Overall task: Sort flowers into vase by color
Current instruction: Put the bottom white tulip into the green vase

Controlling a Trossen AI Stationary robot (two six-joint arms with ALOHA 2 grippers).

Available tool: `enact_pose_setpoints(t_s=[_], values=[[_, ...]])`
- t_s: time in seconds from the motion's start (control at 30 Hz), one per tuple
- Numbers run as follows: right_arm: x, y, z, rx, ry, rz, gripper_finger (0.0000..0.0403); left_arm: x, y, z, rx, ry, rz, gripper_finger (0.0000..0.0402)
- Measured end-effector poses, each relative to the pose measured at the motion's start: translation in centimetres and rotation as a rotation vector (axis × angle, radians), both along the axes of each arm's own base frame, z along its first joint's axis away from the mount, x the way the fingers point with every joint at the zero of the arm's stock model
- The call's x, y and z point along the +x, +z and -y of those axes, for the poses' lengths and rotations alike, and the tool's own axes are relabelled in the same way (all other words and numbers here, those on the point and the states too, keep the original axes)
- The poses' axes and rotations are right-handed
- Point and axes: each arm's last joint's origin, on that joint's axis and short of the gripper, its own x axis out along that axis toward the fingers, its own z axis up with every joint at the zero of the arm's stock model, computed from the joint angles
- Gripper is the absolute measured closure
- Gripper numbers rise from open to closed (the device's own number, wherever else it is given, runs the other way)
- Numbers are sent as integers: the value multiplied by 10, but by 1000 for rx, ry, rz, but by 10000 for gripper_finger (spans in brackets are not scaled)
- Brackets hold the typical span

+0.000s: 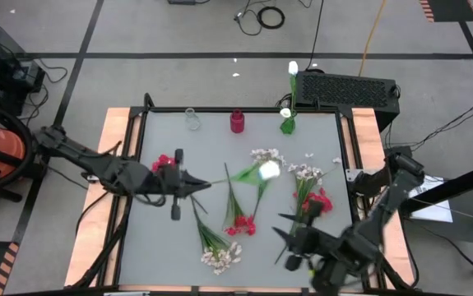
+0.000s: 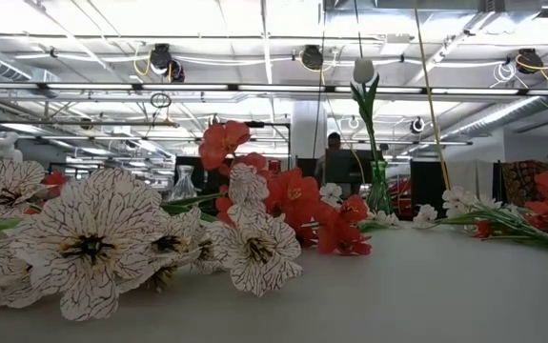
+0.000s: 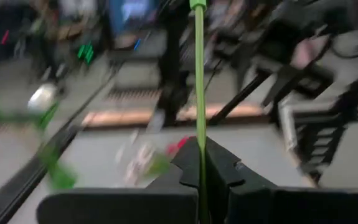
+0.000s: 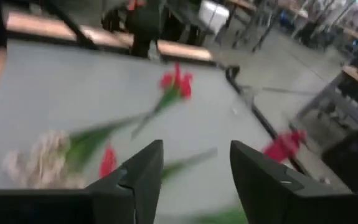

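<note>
White tulip (image 1: 293, 68) in green vase (image 1: 287, 125); rest unsorted. My left gripper (image 1: 188, 186) clamps white-bud stem (image 1: 240, 173); right gripper (image 1: 289, 248) apart, empty.

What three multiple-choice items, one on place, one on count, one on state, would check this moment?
1. Where is the green vase?
A. back right corner of the table
B. front left corner
C. on the floor

2. How many vases stand along the back edge?
A. one
B. three
C. five

3. What is the left gripper doing?
A. hanging open
B. shut on a green stem
C. out of view

Answers: 1 A, the high view shows it there. 2 B: clear vase, red vase, green. 3 B, the stem runs between its fingers.
</note>
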Motion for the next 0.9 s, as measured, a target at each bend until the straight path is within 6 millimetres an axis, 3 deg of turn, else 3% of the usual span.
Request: enact_pose_setpoints(t_s=[0.13, 0.27, 0.5, 0.67, 0.9], values=[[51, 18, 15, 9, 166, 10, 231, 1, -21, 5, 6, -74, 141, 395], [83, 35, 45, 8, 373, 36, 222, 2, -20, 7, -7, -137, 239, 394], [105, 48, 106, 93, 417, 47, 196, -3, -18, 17, 7, -241, 260, 392], [115, 57, 109, 119, 611, 157, 183, -3, -23, 18, 27, -244, 213, 392], [119, 20, 106, 82, 637, 246, 181, -9, -25, 32, 7, -307, 183, 391]])
